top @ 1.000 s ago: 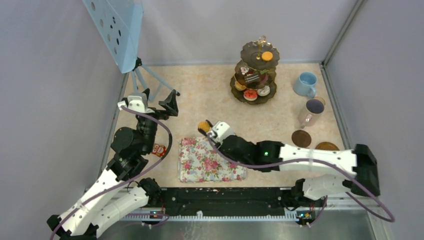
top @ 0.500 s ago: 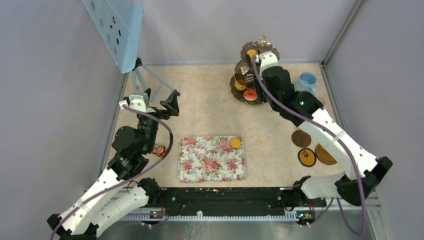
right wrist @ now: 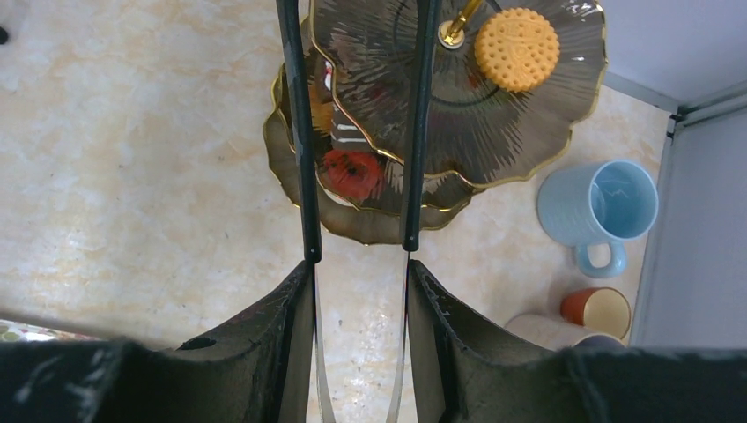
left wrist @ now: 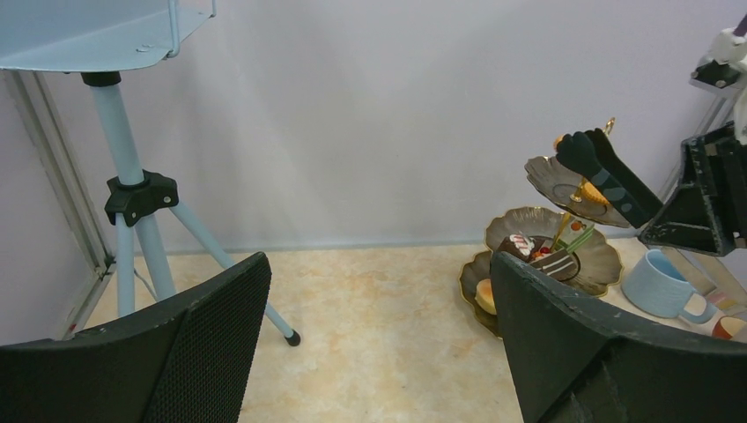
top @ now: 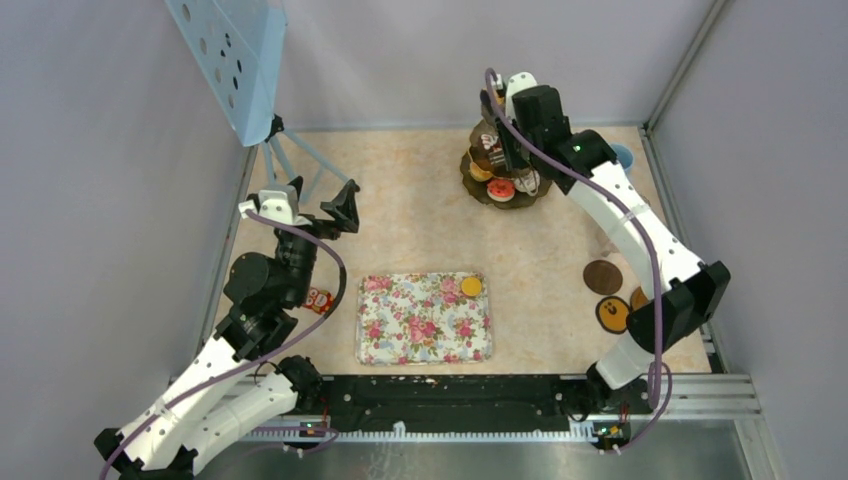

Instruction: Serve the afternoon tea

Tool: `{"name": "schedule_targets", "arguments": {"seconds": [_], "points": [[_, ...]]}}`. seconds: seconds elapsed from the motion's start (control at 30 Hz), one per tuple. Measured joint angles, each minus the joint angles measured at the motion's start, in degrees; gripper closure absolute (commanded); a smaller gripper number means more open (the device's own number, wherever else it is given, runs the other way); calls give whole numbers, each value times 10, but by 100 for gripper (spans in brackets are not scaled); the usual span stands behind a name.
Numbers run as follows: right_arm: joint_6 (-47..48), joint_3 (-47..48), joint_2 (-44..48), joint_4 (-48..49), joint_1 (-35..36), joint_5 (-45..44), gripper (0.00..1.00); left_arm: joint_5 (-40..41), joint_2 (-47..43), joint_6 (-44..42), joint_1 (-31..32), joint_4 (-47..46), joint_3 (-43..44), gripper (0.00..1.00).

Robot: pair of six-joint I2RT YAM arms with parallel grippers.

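The dark three-tier stand point(top: 500, 190) stands at the back, with an orange round point(right wrist: 517, 48) on its top tier point(right wrist: 493, 123) and donuts and cake slices on the lower tiers point(left wrist: 546, 256). My right gripper point(top: 512, 138) hovers over the stand, shut on the black tongs point(right wrist: 304, 132), whose two arms reach open and empty across the tiers. Another orange round point(top: 471, 286) lies on the floral tray point(top: 420, 325). The light-blue cup point(right wrist: 599, 204), orange-brown cup point(right wrist: 597, 311) and pale-grey cup point(right wrist: 542, 330) stand right of the stand. My left gripper point(top: 318, 203) is open and empty at the left.
A blue tripod point(top: 290, 165) with a perforated panel stands at the back left. Round coasters point(top: 602, 277) lie at the right, one with a face point(top: 612, 313). A small red object point(top: 318, 300) lies beside the left arm. Walls enclose the table on three sides.
The right arm swung from the tray to the stand, leaving an orange round on the tray. It now stands further back over the stand. The left arm has not moved.
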State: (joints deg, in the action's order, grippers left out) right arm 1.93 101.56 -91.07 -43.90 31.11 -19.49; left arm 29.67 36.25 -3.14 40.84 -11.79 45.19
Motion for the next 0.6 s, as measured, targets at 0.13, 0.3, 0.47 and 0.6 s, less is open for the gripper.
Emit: {"name": "schedule_targets", "arguments": {"seconds": [0.13,0.3,0.47,0.6], "points": [[-2,36,-35,-17,-9,24,94,-1,0,0,0,0,0,1],[-16,77,-69,-39,-21,52,90,-1,0,0,0,0,0,1],[-38,110,-93,-61,-44,79,89,-3,0,0,0,0,0,1],[-52,114,-99,-73,-61,89,83,-3,0,0,0,0,0,1]]}}
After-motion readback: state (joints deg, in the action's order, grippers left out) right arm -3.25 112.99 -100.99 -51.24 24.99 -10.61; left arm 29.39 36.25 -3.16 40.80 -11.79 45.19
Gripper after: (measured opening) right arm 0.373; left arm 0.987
